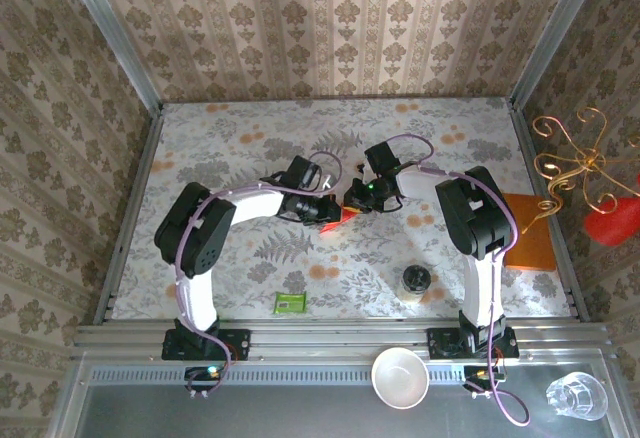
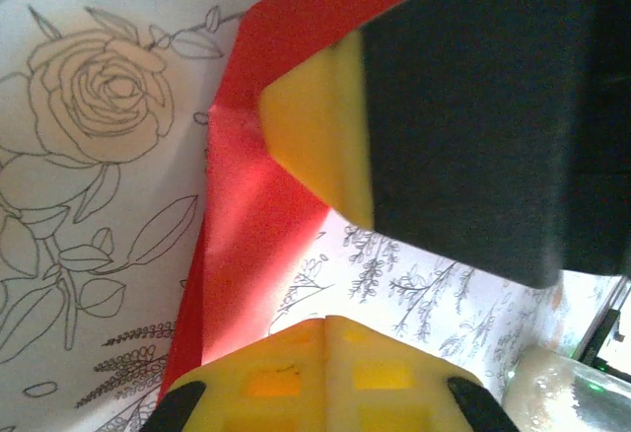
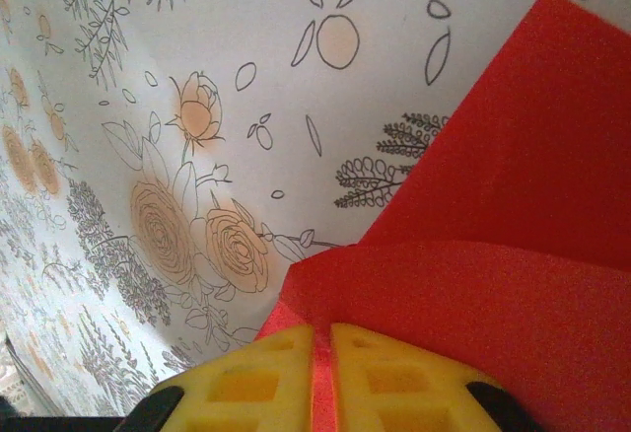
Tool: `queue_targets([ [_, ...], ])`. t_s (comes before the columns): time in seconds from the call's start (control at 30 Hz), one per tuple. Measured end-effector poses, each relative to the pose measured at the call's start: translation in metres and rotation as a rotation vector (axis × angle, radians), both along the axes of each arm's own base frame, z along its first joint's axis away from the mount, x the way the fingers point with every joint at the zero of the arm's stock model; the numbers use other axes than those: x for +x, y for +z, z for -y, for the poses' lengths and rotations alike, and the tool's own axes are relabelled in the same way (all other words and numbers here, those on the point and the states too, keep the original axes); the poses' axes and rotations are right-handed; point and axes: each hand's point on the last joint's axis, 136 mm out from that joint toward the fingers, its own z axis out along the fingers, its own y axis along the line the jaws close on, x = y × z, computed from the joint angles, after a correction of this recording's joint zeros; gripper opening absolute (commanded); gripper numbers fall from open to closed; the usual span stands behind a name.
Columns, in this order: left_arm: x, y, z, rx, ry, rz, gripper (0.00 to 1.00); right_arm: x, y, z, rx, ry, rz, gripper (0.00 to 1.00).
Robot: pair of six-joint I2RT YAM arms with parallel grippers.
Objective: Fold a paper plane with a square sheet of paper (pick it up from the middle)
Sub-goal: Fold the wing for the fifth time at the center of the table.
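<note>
The square sheet of paper [image 1: 333, 222] is bright red and creased, with folded layers, and lies low over the floral tabletop at mid-table where both arms meet. My right gripper [image 3: 322, 328] is shut on it: a thin red strip of the paper [image 3: 473, 284] runs between its yellow fingers. My left gripper [image 2: 325, 319] has its yellow fingers pressed together with no red in the seam. The paper [image 2: 246, 195] rises just left of them. In the left wrist view a yellow fingertip [image 2: 315, 126] of the right gripper, with its black body behind, presses against the sheet. From above, the left gripper [image 1: 328, 208] and right gripper [image 1: 358, 198] almost touch.
An orange pad [image 1: 525, 233] lies at the table's right edge. A small green packet [image 1: 290, 303] and a small jar [image 1: 415, 281] sit near the front. A white bowl [image 1: 400, 376] and a glass [image 1: 577, 395] rest on the front rail. A gold stand [image 1: 580, 168] is outside right.
</note>
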Motion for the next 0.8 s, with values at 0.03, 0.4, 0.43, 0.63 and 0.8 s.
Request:
queue_targets([
  [0.03, 0.0, -0.002, 0.0, 0.003, 0.0, -0.006, 0.07, 0.0, 0.0, 0.0, 0.0, 0.0, 0.0, 0.15],
  [0.4, 0.006, -0.005, -0.002, 0.01, 0.022, -0.023, 0.06, -0.001, -0.001, 0.001, -0.002, -0.001, -0.005, 0.14],
  [0.43, 0.007, -0.005, -0.003, 0.01, 0.026, -0.026, 0.06, -0.001, -0.001, 0.001, -0.002, -0.002, -0.005, 0.14],
  [0.63, 0.007, -0.011, -0.004, 0.019, 0.033, -0.04, 0.05, 0.0, -0.001, 0.002, -0.003, -0.003, -0.007, 0.14],
  [0.8, 0.008, -0.014, -0.008, 0.029, 0.041, -0.05, 0.05, -0.001, -0.002, 0.002, -0.005, -0.003, -0.01, 0.14],
])
